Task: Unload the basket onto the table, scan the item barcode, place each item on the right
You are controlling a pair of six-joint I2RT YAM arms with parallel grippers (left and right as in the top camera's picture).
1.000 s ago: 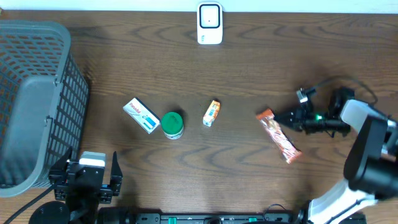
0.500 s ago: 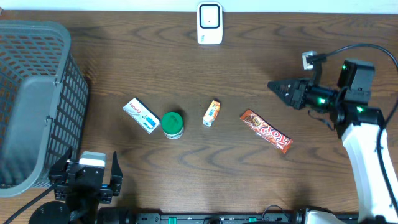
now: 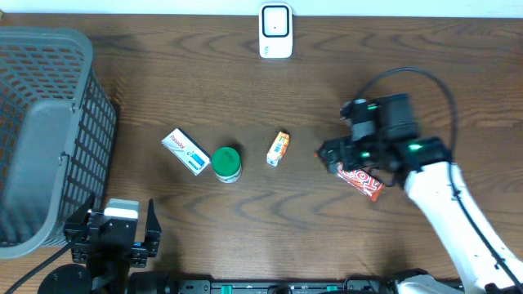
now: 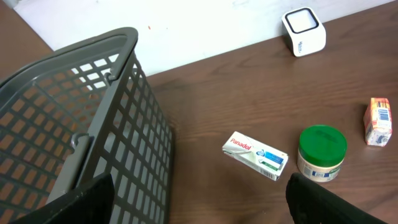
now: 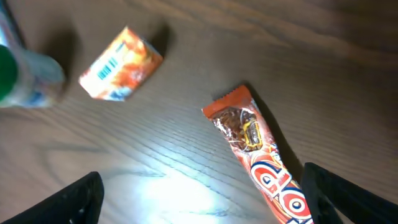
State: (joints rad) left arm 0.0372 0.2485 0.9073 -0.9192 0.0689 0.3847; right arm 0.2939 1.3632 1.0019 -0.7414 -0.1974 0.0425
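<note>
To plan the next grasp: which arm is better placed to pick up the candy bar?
Right. The right gripper hovers open just above the candy bar, which lies between its fingers in the wrist view. The left gripper sits by the basket, far from the bar.

Left gripper [image 4: 200, 190], right gripper [image 5: 202, 180]: spread wide.

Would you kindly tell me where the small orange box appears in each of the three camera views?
Overhead: the small orange box lies near the middle of the picture.
Left wrist: it sits at the right edge, about halfway down.
Right wrist: it is in the upper left, with its barcode showing.
Shared landmark: the green-lidded jar, just left of the box in every view.
</note>
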